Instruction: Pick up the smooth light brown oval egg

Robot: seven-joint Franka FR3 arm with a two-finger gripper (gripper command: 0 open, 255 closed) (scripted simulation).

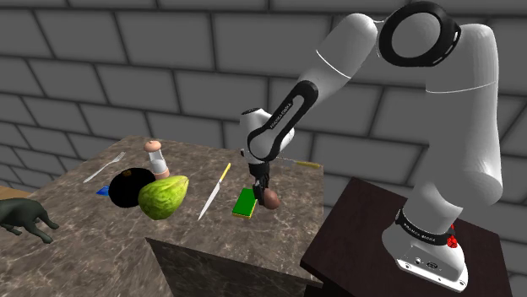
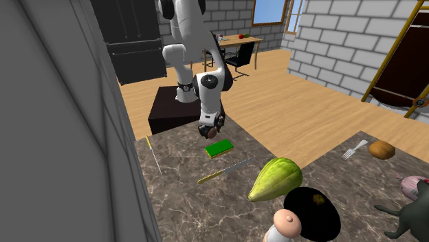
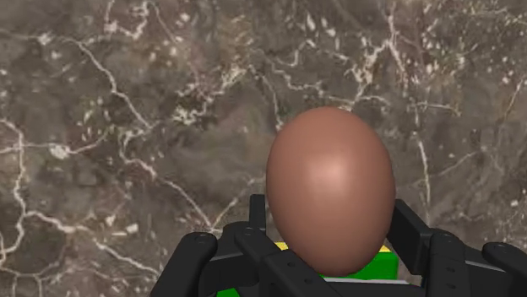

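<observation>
Along the shoulder view's left edge, a dark animal figure (image 1: 25, 216) lies at the near corner of the marble counter (image 1: 93, 253), with bare stone in front of it. A fork (image 1: 103, 167) rests close to the far-left edge. Next come a black round object (image 1: 128, 187), an upright shaker (image 1: 154, 155) behind it, and a green gourd (image 1: 163, 197) leaning against the black object's right side. A yellow-handled knife (image 1: 213, 192) lies alone further right, with open marble on both sides of it. The counter's near edge drops away just below its tip. A flat green block (image 1: 246, 202) follows. The gripper (image 1: 262, 189) hangs straight down just beside the block's right end. The brown egg (image 1: 271, 199) sits at the gripper's tip, low over the counter and near the block. Whether it clears the stone cannot be told. The wrist view shows the fingers (image 3: 411, 236) narrowed onto the egg's two sides, clasping it, with marble beyond and a sliver of the green block behind. Right of the egg, a bare strip of marble runs to the counter's right edge. A thin yellow-tipped utensil (image 1: 306, 164) lies by the far edge under the brick wall (image 1: 127, 67). Past the edge stands the dark stand (image 1: 355, 232).
</observation>
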